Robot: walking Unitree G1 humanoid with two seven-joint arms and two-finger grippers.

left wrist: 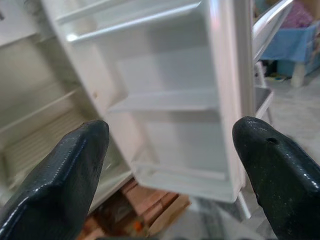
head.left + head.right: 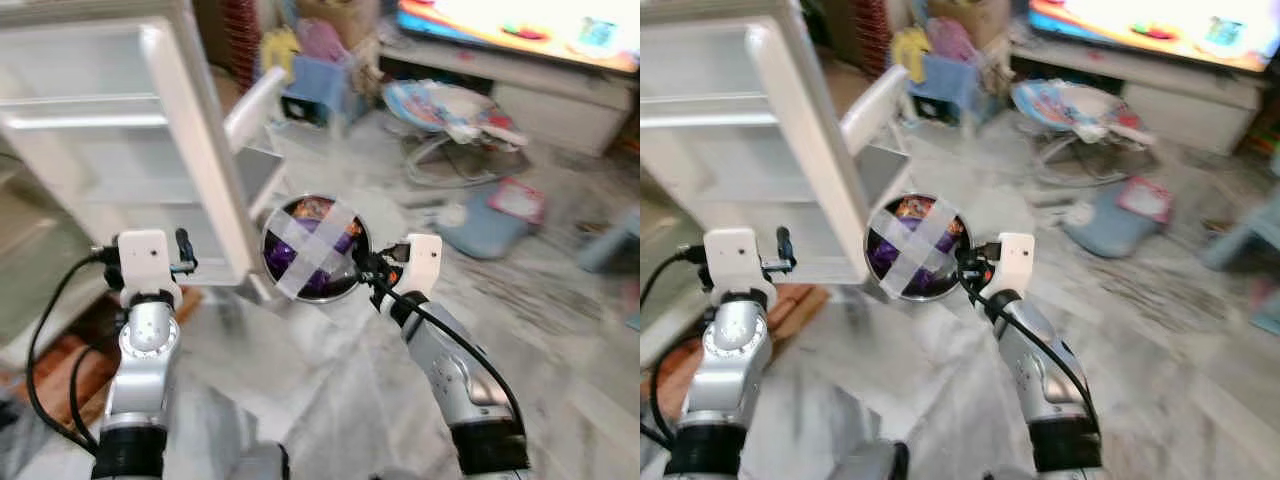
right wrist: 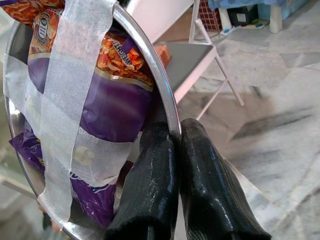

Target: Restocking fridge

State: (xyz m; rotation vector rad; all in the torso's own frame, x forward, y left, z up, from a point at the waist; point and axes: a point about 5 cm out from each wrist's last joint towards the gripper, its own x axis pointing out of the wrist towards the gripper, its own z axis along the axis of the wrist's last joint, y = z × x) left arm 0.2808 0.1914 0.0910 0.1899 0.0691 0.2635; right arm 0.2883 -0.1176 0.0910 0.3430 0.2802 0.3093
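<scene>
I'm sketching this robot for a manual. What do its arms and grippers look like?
Both arms are silver metal tubes with rounded joints and black cuffs lower down. Each wrist carries a white boxy housing. Black cables loop beside the left arm and run along the right forearm. The left gripper and right gripper each have two long black fingers with a slightly textured, rubbery-looking surface and rounded tips.

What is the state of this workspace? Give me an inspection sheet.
Surface: marble floor, blurred.
Job's things: steel bowl of snack packets, taped across; fridge door open, shelves bare.
Clutter: toys and a baby bouncer on the floor.
Grippers: right gripper pinches the bowl rim; left gripper open before the door.
Cables: black cables along both arms.
Surroundings: television, folding chair.
</scene>
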